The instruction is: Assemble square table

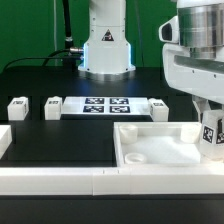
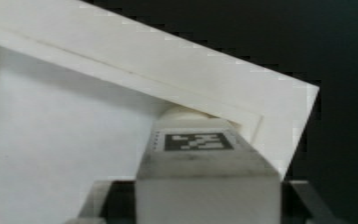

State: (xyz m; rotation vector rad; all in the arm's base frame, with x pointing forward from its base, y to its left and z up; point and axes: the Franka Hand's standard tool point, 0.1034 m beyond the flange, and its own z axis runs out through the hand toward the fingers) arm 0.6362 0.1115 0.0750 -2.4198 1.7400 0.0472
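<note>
Exterior view: square table slab [image 1: 165, 140] lies recess-up on the desk [image 1: 60, 135] at the front, on the exterior view's right, tucked against the white border rails [image 1: 100, 182]; tool [image 1: 207, 122] hangs at the slab's near-right corner w/ a tagged leg [image 1: 211, 138] between its fingers, tag facing the camera; leg's long axis looks roughly upright, i.e. end-on to the slab; three more legs [image 1: 52, 107] sit in the back row beside the marker board [image 1: 105, 106], well apart from the tool.

Wrist view: tool [image 2: 202, 197] is closed partway on the tagged leg [image 2: 202, 168], dark fingers [image 2: 119, 206] either side of it; the slab [image 2: 87, 110] fills the frame behind, its corner rim just beside the leg's tagged end; the socket itself is hidden by the leg; can't tell if the leg touches the slab.

Judgement: the coming move turns on the leg being straight over that corner socket, since the fingers are about to open and release it there.
</note>
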